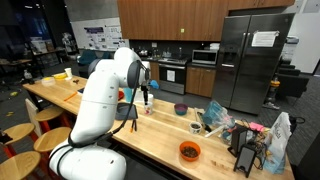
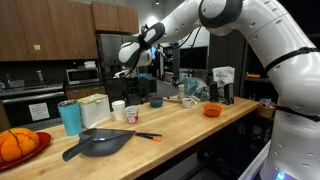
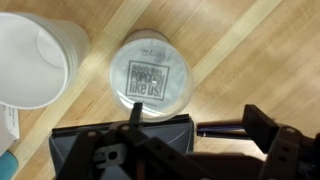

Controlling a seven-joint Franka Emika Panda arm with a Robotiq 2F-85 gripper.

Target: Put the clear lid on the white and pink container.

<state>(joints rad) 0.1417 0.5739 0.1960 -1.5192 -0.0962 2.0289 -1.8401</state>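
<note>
In the wrist view, the white and pink container (image 3: 152,78) stands on the wooden table, seen from above. The clear lid (image 3: 150,60) with a printed square label lies over its mouth. My gripper (image 3: 198,118) is open and empty, its two dark fingers wide apart just below the container in the picture. In both exterior views the gripper (image 2: 127,73) (image 1: 146,92) hangs above the container (image 2: 131,113), clear of it.
A taller white cup (image 3: 35,55) (image 2: 118,108) stands right beside the container. A dark pen (image 3: 222,128) lies by one finger. Further off are a dark purple bowl (image 2: 156,101), an orange bowl (image 2: 212,110), a blue cup (image 2: 70,117) and a dark pan (image 2: 100,142).
</note>
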